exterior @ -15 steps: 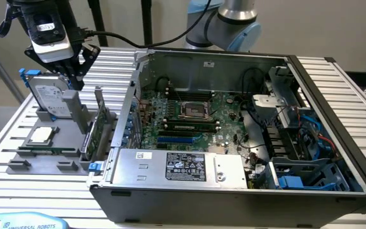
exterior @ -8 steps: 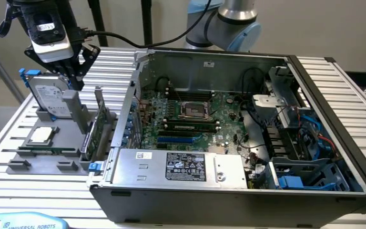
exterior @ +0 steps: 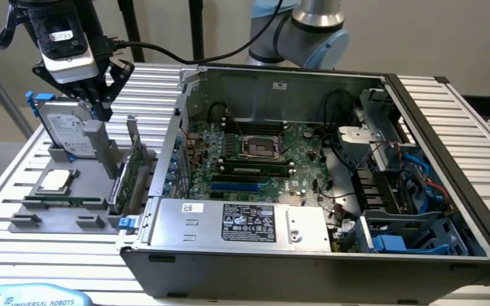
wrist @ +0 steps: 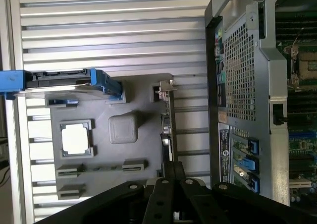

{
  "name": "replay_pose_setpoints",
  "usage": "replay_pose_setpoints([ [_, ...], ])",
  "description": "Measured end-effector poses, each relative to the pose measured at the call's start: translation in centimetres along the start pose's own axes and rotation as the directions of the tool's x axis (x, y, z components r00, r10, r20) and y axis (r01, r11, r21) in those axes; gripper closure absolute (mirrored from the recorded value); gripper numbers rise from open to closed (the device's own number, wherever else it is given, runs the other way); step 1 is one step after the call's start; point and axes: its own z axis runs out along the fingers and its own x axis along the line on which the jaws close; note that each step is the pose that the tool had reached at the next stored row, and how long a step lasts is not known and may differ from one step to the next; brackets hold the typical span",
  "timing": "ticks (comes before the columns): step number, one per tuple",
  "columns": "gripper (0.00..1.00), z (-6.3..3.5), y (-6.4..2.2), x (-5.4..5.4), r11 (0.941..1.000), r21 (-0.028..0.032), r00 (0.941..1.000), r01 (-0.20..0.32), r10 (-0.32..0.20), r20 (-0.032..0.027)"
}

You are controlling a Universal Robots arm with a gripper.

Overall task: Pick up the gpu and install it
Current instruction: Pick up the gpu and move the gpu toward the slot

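Gripper hovering above gray holder tray at exterior view's left, fingers looking pressed together, carrying nothing. Gpu standing on edge in tray slot, just beside open computer case, untouched. Showing green board, dark face, silver end bracket. I'm judging it light, stiff, fragile; I'm favouring a pinch on upper board edge, clear of components.

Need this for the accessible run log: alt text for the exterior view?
The gripper hangs above a grey parts holder where the gpu stands on edge, not yet picked up, beside a silver hard drive with blue rails. On the exterior view's right, an open computer case lies on the slatted table, motherboard exposed.
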Motion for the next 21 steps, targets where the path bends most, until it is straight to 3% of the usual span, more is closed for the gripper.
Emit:
replay_pose_setpoints([
  [2, 0.89, 0.00, 0.00, 0.0, 1.0000, 0.0008, 1.0000, 0.000, 0.000, 0.0001],
  [9, 0.58, 0.00, 0.00, 0.0, 1.0000, 0.0020, 1.0000, 0.000, 0.000, 0.0001],
  [11, 0.58, 0.09, 0.00, 0.0, 1.0000, 0.0019, 1.0000, 0.001, -0.001, 0.0012],
  [12, 0.52, 0.27, -0.01, 0.0, 1.0000, 0.0018, 1.0000, 0.001, -0.001, 0.0027],
  [21, 0.52, 1.89, -0.09, 0.2, 1.0000, 0.0018, 1.0000, 0.001, -0.001, 0.0033],
])
